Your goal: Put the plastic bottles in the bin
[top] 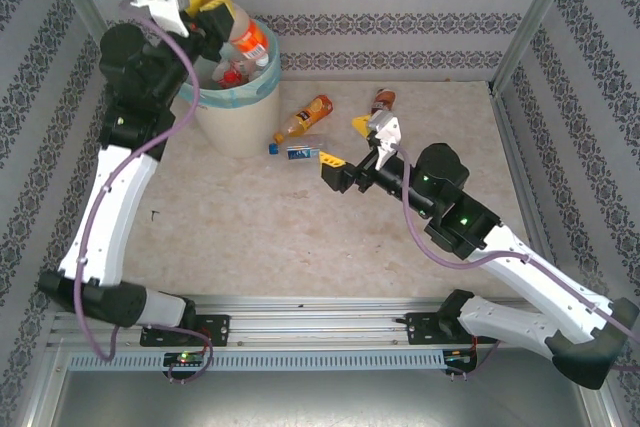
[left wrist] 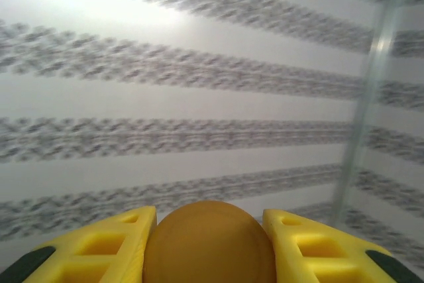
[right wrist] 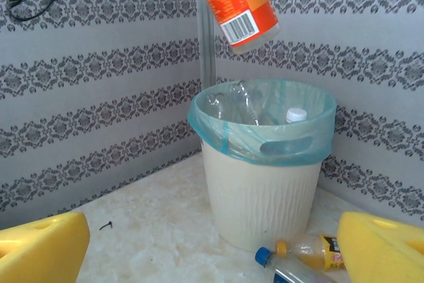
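Bright, even light is washing everything, casting only soft shadows on the worktop (top: 250, 237). Wallpaper (left wrist: 199, 84) is smearing into blur behind the left pincer (left wrist: 208, 236), glare blooming upper left.

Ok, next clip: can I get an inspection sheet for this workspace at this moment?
Surface: beige stone-look tabletop, one small dark speck.
Job's things: bin with teal liner holds several bottles; orange-labelled bottle held above it; orange bottle, blue-capped bottle and brownish bottle lie on the tabletop.
Clutter: nothing seen.
Grippers: left gripper shut on the orange-labelled bottle; right gripper open, empty, beside the blue-capped bottle.
Cables: purple cable along each arm; the left one loops beside the bin.
Surroundings: patterned wall panels, metal frame posts.
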Tool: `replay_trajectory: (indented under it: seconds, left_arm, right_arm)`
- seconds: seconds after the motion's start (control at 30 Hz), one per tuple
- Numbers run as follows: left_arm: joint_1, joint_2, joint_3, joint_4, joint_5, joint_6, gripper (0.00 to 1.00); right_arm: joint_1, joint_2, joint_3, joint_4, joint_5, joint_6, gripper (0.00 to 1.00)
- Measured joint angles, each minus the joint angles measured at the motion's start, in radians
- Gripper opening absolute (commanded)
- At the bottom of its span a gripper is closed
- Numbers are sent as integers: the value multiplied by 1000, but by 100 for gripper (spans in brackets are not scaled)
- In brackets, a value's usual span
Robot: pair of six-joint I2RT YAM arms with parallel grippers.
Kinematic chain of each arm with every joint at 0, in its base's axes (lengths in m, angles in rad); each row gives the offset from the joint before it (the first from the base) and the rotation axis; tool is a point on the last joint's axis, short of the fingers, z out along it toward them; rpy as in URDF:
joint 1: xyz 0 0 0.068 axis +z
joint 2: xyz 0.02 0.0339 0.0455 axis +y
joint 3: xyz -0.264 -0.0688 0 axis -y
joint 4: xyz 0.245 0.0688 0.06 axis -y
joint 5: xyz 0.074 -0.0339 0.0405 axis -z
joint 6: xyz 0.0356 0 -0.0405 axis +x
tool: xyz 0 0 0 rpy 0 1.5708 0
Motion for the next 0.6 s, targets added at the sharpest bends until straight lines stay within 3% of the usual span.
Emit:
replay_trajectory:
  seconds: [0.23, 0.6]
  left_arm:
    - [105, 263, 163, -56, -44, 41, 0]
    - [123, 574, 315, -58, -74, 100, 0]
  right_arm:
    - [6, -10, 0, -6, 0, 22, 94]
    - [6, -105, -13, -50, 5, 26, 92]
